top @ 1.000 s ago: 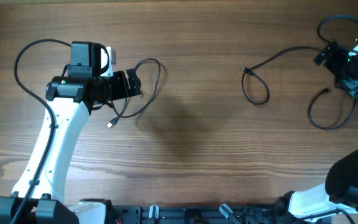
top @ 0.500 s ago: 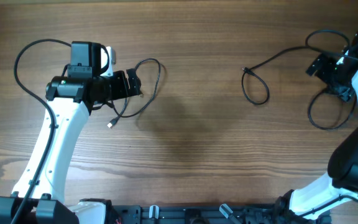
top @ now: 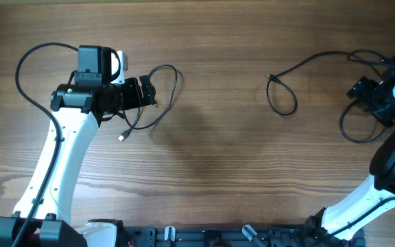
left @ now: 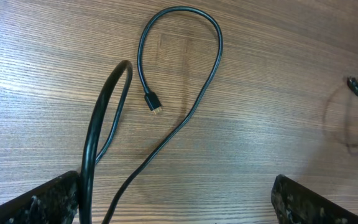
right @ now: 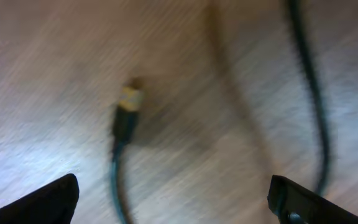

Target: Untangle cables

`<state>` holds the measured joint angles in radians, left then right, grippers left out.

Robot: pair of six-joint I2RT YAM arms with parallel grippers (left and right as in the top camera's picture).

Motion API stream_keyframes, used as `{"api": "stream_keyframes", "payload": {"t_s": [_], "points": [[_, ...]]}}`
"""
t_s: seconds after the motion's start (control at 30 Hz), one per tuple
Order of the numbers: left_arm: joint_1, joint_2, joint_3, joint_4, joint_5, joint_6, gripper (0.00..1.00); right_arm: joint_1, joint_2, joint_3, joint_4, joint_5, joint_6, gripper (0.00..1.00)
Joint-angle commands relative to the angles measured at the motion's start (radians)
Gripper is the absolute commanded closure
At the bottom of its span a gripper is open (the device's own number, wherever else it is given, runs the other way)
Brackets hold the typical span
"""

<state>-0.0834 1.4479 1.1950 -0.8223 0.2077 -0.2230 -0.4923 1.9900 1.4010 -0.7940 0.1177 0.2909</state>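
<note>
Cables [left: 151, 99] are laid in separate loops near each arm; left gripper [top: 146, 92] and right gripper [top: 360, 89] are held spread and empty, presumably awaiting grasps.

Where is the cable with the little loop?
Overhead, the looped cable lies right of centre on the wooden table, its tail running toward the right gripper.
</note>
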Motion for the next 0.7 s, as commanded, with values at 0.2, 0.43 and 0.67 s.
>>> {"api": "stream_keyframes", "payload": {"t_s": [0.2,0.43,0.67], "points": [[-0.005,0.007,-0.004,0.005,0.009,0.006,0.0,-0.229,0.015,-0.008,-0.079,0.136,0.082,0.0],[-0.005,0.007,-0.004,0.026,0.009,0.005,0.0,-0.246,0.015,-0.008,-0.042,-0.069,-0.046,0.07],[-0.005,0.007,-0.004,0.023,0.009,0.005,0.0,-0.269,0.015,-0.009,-0.039,0.095,0.039,0.29]]}}
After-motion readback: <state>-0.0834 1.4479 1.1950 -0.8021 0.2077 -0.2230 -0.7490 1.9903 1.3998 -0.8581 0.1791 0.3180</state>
